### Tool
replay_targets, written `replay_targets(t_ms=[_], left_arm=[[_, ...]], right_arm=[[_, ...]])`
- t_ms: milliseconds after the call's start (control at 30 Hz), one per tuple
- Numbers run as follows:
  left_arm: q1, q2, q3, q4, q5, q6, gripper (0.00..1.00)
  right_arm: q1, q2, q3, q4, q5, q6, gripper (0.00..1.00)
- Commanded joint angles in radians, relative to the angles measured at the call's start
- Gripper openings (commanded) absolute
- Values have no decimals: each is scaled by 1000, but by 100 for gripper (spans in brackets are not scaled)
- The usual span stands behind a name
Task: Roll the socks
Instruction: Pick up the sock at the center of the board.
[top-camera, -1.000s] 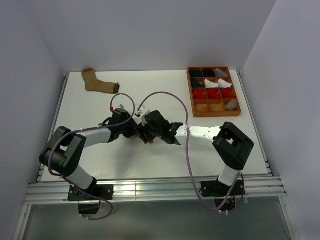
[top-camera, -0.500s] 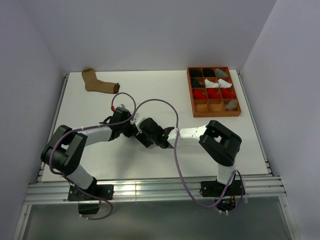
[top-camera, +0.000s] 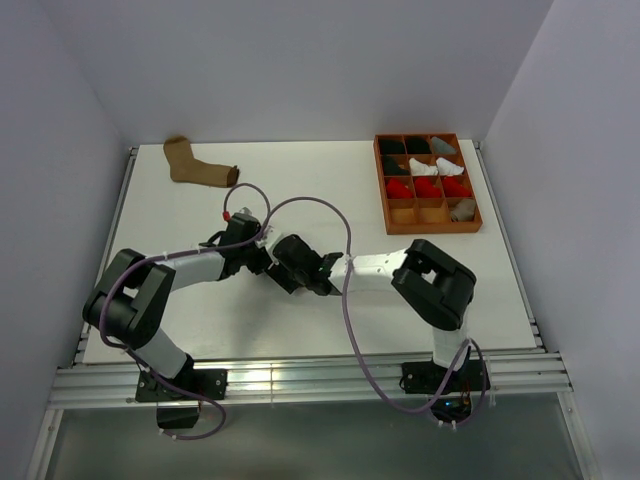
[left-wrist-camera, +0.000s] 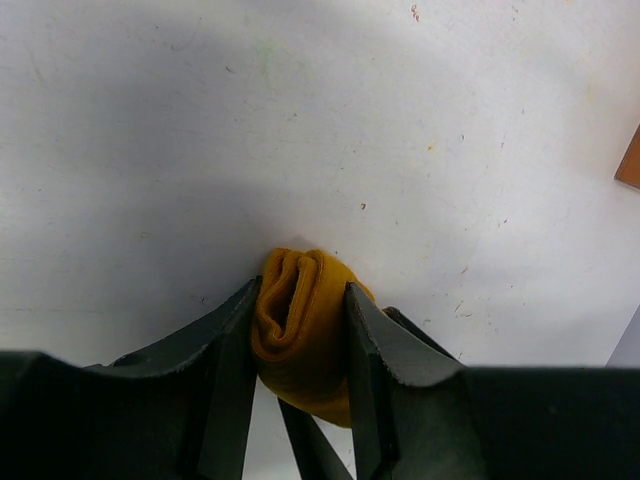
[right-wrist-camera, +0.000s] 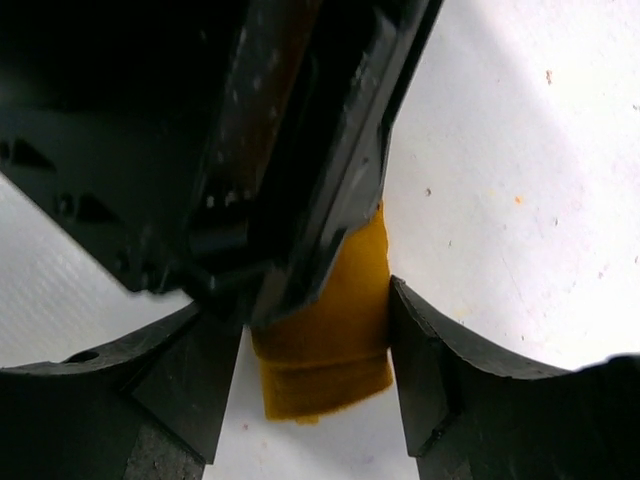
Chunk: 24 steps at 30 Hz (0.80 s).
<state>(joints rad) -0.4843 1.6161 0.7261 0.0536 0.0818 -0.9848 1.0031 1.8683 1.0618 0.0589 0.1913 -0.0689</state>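
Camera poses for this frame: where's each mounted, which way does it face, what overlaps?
Top external: above, behind the bases, facing down on the table; left arm and right arm whole.
Left wrist: on the left arm, facing down past the left gripper, shut on the mustard sock.
Right wrist: on the right arm, facing down; right gripper straddles that sock.
Shared: both wrist views show the sock.

We log, on the table: flat sock at far-left corner | compartment tray far right, sock bundles in its cells | rolled sock mid-table, between left gripper fingers | right gripper straddles it from the right.
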Motion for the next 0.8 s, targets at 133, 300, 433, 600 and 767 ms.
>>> replay_targets(t_ms=[133, 300, 433, 600, 767], left_arm=[[-16, 57, 1, -113, 7, 41, 41], [-17, 62, 1, -106, 24, 41, 41], [-17, 45, 2, -113, 18, 43, 42], [-14, 4, 29, -161, -17, 47, 50], [38, -53, 78, -236, -54, 57, 63]], right_arm=[[15, 63, 70, 30, -15, -16, 64], [17, 115, 112, -11, -19, -34, 52], [17, 129, 109, -50, -35, -31, 31], [14, 98, 70, -129, -79, -9, 0], [5, 11, -19, -163, -119, 46, 0]])
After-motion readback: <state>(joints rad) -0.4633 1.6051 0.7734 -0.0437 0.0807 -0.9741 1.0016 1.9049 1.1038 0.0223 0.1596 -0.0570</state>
